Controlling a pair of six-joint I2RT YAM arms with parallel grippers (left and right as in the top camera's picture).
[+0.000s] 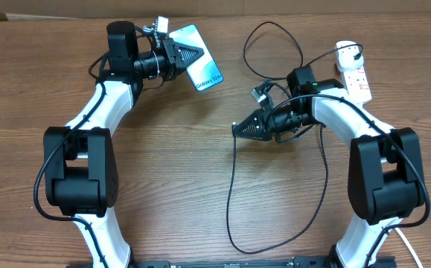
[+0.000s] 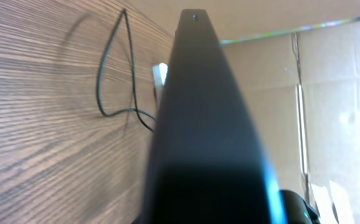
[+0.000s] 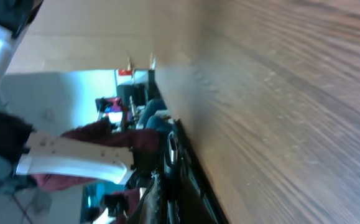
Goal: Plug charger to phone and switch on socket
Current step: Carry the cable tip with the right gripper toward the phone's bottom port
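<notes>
One phone (image 1: 204,68) sits at the far left-centre of the bench (image 1: 170,171), its lit blue screen facing up in the overhead view. The left hand (image 1: 187,58) is clamped on its left long side. Its long axis runs on a diagonal, from the far-left end down toward the middle of the bench, so the near short end points roughly at the right hand (image 1: 239,128). The two are apart, with a stretch of wood grain between them. From the left wrist the phone (image 2: 204,124) shows edge-on as a dark wedge with a small hole at its far tip, and it hides most of what lies beyond. The charger (image 1: 228,195) meets the pinched-together fingertips of the right hand, which appears closed on the cable near its end; the connector tip is too small to make out. From there the cable drops toward the near edge, sweeps in a wide loop under the right arm and climbs back. A second loop lies beyond that arm, near the black-and-white adapter (image 1: 347,52) seated at the head of the socket (image 1: 358,80), far right. The right wrist view is too blurred to confirm the grip.
</notes>
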